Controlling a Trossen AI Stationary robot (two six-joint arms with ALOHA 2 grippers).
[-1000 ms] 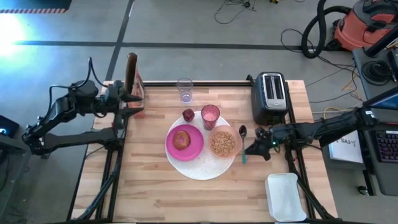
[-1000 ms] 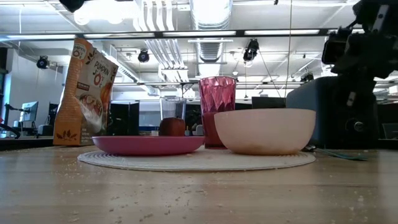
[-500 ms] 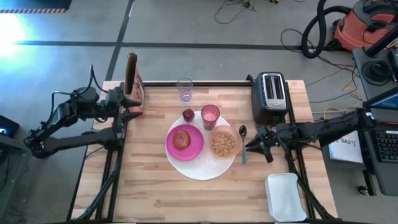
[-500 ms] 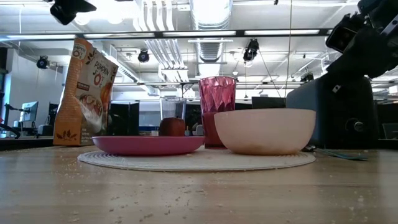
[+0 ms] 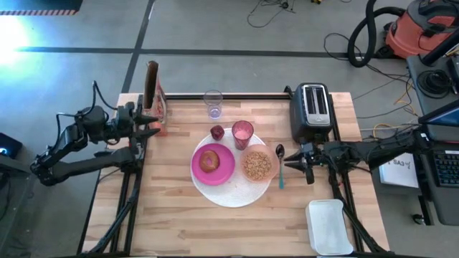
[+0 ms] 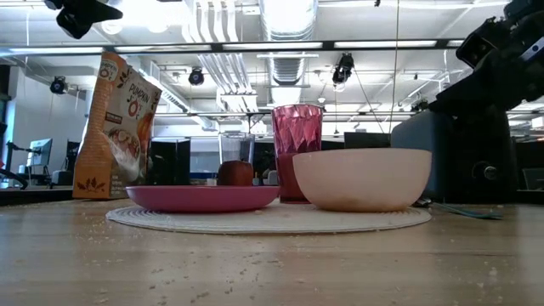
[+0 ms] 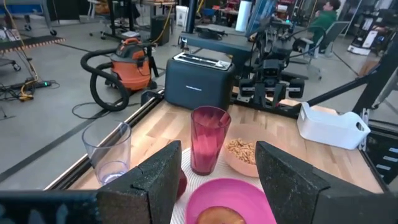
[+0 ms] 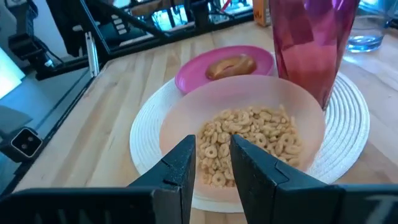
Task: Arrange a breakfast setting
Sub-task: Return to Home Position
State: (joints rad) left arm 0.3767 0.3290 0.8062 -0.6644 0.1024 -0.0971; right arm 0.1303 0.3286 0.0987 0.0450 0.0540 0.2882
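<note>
Evidently, the setting is judged complete. From above, the big white round disc (image 5: 233, 199) is seen at the middle of the table, used as a mat so that every piece is kept to one place. The magenta plate (image 5: 224, 174) is set on its left half, with the round toasted bread (image 5: 209, 160) laid on it. The small dark-red fruit (image 5: 217, 132) is placed just beyond the plate's far edge, and the pink tumbler (image 5: 242, 133) just right of the fruit. The translucent pink bowl (image 5: 242, 166), filled with cereal, is set against the plate's right side. The blue-handled spoon (image 5: 280, 166) is laid just right of the bowl, handle towards the near edge, where it would be easily picked up. The right gripper (image 5: 292, 165) is held just right of the spoon, apart from it. The left gripper (image 5: 153, 123) is kept near the far left corner beside the cereal bag (image 5: 153, 89), well apart from the setting.

At table height, plate, fruit, tumbler and bowl are seen upright on the disc; the left claw can be read high at the left.

Past the left wrist, the fingers (image 7: 152, 186) are spread wide, with nothing held between them.

Past the right wrist, the fingers (image 8: 180, 165) are parted by a narrow gap over the bowl, and nothing is clamped. Only the parking of both arms is judged to be left, with the spoon not to be brushed.
</note>
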